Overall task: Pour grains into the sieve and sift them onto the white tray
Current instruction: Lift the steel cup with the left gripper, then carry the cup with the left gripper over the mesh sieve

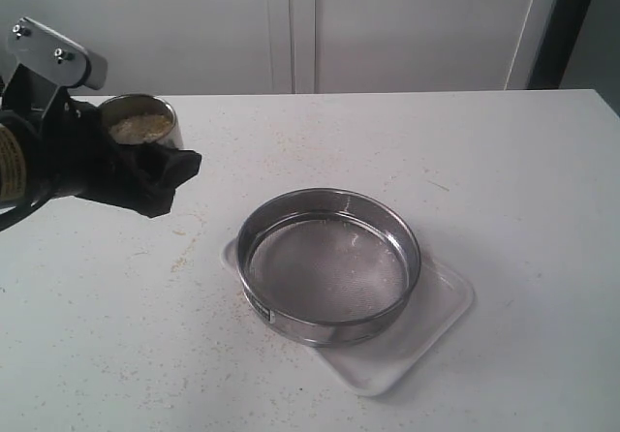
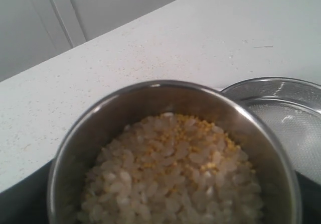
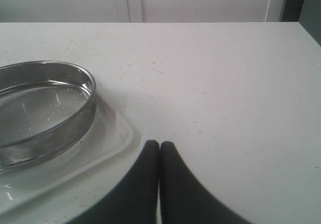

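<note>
Grains (image 2: 170,174): pale rice-like bits mixed with fine yellow meal, filling a steel cup (image 1: 145,110) at the left of the exterior view, well apart from the sieve (image 1: 329,269). The sieve, mesh nearly bare, rests on the tray (image 1: 441,306), whose rim shows at the right and front. Speckled table (image 1: 504,180) lies open all round. The left gripper (image 1: 145,175) clamps the upright cup. The right gripper (image 3: 159,146), fingertips pressed together and empty, sits near the tray's corner.

Table (image 1: 484,161): bears tray and sieve.
Tray (image 1: 441,306): on table, middle.
Sieve (image 1: 329,267): on tray.
Cup (image 1: 170,134): left of and behind sieve, well apart, held in left gripper (image 1: 145,166).
Grains (image 1: 140,127): in cup.
Right gripper (image 3: 159,148): near tray's corner.
</note>
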`<state>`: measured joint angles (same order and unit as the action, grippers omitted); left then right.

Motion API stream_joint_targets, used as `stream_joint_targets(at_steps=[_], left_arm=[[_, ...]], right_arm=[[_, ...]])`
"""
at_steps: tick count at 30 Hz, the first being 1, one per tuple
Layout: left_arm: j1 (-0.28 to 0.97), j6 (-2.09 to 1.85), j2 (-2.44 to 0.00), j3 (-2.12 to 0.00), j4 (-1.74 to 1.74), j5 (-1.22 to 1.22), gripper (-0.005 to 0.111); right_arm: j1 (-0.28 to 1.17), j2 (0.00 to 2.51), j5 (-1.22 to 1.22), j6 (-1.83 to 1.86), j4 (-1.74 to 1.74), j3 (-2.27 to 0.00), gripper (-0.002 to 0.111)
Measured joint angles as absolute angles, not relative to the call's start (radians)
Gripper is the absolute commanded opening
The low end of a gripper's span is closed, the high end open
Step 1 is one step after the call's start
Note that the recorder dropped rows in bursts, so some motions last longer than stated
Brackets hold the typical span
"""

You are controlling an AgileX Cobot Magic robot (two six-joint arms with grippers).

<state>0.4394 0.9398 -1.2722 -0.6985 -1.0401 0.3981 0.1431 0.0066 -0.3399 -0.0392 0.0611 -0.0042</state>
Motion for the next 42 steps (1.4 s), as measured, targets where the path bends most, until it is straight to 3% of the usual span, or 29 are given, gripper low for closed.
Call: stream_joint_targets(at_steps=[22, 42], left_arm=[[0.758, 0.978, -1.353, -0.917, -1.038, 0.085, 0.0], [0.866, 0.894, -1.512, -1.031, -1.064, -0.06, 0.0]], right_arm=[[0.143, 0.007, -0.342, -0.039, 0.061, -0.004, 0.0], [0.143, 0.007, -0.342, -0.041, 0.061, -0.004, 0.0]])
